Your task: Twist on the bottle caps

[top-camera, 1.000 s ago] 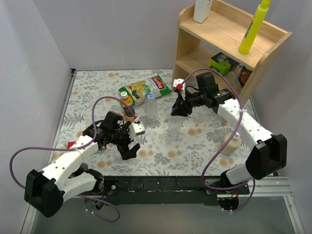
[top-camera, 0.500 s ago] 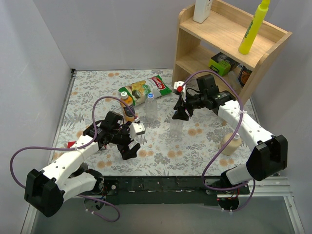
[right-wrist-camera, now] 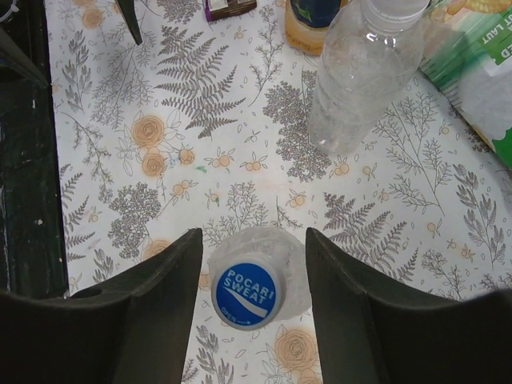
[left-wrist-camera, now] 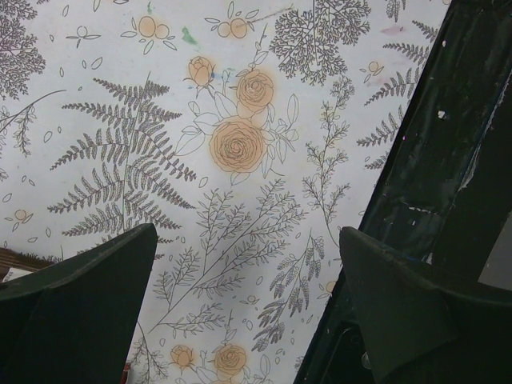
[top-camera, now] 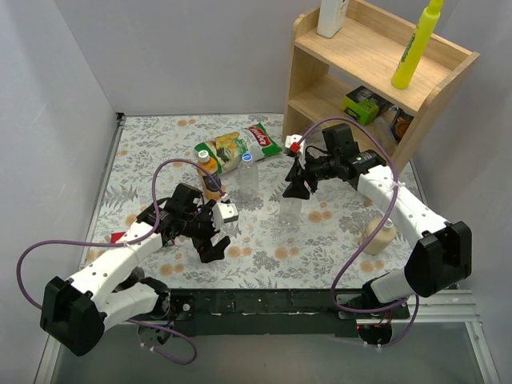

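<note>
Straddling the blue Pocari Sweat cap (right-wrist-camera: pixel 246 294) with the fingers (right-wrist-camera: pixel 160 296) of the right gripper (right-wrist-camera: pixel 252 240) partly spread, touching nothing, above the near clear bottle (top-camera: pixel 286 212) at mid-table. Keeping the left gripper (left-wrist-camera: pixel 248 240) wide and empty, well left, near the front edge. Possibly risking a half-threaded cap, or toppling a light, unbraced bottle by clipping it. Leaving the second clear bottle (right-wrist-camera: pixel 360 80) and orange bottle (top-camera: pixel 210 180) farther back. Working over a floral tablecloth (left-wrist-camera: pixel 240 144), between grey walls, beside a wooden shelf (top-camera: pixel 360 64) far right.

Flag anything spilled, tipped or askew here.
Nothing spilled or tipped. The orange bottle, the clear bottle beside it and the capped bottle under the right gripper stand upright; a snack bag lies flat behind them.
</note>
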Robot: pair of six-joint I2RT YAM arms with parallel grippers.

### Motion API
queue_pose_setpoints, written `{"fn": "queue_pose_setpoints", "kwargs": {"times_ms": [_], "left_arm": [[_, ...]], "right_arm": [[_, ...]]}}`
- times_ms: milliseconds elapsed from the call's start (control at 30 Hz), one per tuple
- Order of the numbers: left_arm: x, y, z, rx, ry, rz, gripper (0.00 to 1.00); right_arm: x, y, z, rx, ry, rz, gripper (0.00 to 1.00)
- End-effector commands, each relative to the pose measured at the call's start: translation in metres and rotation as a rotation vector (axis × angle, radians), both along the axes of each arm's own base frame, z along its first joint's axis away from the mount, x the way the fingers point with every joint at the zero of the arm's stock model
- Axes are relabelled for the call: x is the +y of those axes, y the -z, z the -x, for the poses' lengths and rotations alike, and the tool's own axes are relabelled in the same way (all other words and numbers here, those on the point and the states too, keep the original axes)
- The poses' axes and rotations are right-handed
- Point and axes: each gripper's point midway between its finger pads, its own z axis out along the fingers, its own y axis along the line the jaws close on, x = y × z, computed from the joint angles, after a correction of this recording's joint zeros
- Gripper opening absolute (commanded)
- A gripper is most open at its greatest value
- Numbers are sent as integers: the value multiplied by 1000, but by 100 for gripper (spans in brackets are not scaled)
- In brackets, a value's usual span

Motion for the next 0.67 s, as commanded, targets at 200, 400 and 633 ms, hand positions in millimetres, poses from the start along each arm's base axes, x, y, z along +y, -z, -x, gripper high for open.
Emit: {"fn": "queue_pose_setpoints", "kwargs": {"times_ms": [200,400,633], "left_arm": [[-7,-34,-11,-47,-27,65,98],[-8,-80,-18,-91,-91,135,98],[2,-93,-34,-116,-166,120,98]], "right_arm": [[6,-83,-3,-20,81,-129,91],[-26,-120,-26,10,422,-39,94],[-57,-112,-39,-101,577,32,97]]}}
